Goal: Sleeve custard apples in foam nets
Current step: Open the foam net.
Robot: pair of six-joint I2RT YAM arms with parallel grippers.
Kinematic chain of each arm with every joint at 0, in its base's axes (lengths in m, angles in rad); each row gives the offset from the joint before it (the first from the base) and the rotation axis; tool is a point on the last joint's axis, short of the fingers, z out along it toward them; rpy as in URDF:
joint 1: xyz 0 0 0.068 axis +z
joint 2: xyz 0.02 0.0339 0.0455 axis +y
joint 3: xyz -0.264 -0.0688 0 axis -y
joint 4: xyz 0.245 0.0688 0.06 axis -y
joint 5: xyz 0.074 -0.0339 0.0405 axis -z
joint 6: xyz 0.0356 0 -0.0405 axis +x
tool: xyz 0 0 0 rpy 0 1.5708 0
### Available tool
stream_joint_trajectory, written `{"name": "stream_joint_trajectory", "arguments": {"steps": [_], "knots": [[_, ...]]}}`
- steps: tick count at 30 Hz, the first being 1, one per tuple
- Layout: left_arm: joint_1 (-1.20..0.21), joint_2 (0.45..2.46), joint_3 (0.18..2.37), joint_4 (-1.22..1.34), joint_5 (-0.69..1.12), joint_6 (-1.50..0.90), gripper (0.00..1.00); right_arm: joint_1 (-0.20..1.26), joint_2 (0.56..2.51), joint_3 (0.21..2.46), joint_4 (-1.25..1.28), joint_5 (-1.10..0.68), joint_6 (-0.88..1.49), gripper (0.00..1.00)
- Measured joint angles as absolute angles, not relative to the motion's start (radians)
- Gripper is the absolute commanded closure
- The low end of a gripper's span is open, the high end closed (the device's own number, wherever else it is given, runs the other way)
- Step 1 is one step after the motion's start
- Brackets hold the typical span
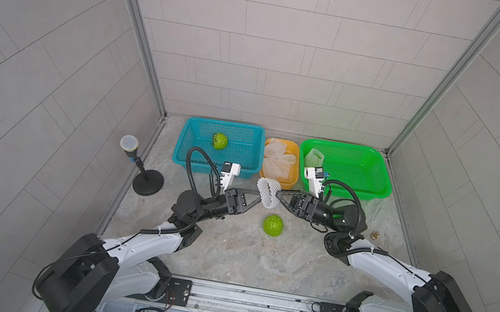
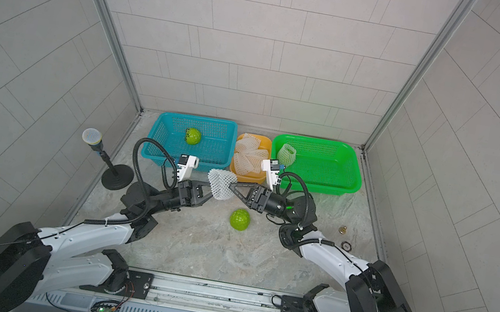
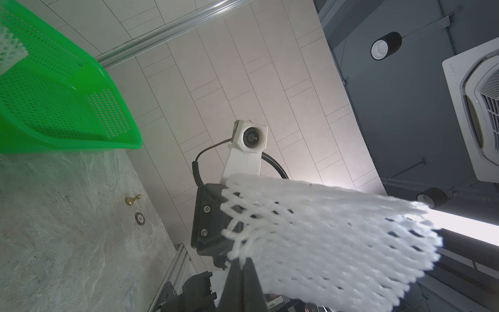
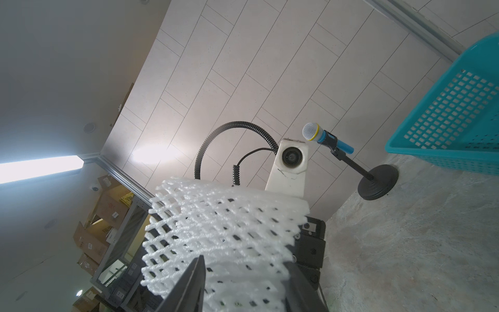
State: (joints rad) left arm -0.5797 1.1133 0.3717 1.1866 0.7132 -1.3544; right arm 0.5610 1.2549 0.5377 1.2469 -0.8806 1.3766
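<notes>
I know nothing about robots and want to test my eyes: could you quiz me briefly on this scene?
1. True or false: the white foam mesh net raised between both arms holds a fruit.
2. The bumpy green custard apple nearest the arms lies: A) in the blue plastic basket; B) on the grey stone-look tabletop; C) in the orange plastic tray.
3. Fill in: the left gripper is ___ on the net.
Key: false; B; shut.
</notes>
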Motion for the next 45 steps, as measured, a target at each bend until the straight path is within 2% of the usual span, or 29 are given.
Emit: {"name": "stream_joint_trajectory", "arguments": {"steps": [3,10,15,19,25,34,39,45], "knots": [[-0.575,1.113,0.372,1.195,0.713,-1.362,1.00,0.540,1.257,0.520,1.306,-0.880,1.417,0.53],[-0.573,1.113,0.368,1.201,0.714,-1.373,1.00,0.530,1.258,0.515,1.357,-0.880,1.448,0.63],[-0.567,1.115,0.360,1.203,0.714,-1.380,1.00,0.507,1.248,0.503,1.372,-0.875,1.454,0.78],[-0.566,1.119,0.358,1.208,0.714,-1.388,1.00,0.492,1.246,0.482,1.377,-0.868,1.457,1.00],[-0.563,1.139,0.358,1.227,0.716,-1.399,1.00,0.472,1.253,0.468,1.381,-0.865,1.464,1.00],[-0.556,1.189,0.343,1.187,0.709,-1.405,1.00,0.334,1.257,0.379,1.324,-0.852,1.454,1.00],[-0.556,1.214,0.342,1.081,0.701,-1.378,1.00,0.329,1.256,0.344,1.192,-0.846,1.386,1.00],[-0.556,1.234,0.343,0.889,0.694,-1.308,1.00,0.326,1.216,0.339,0.905,-0.811,1.226,1.00]]}}
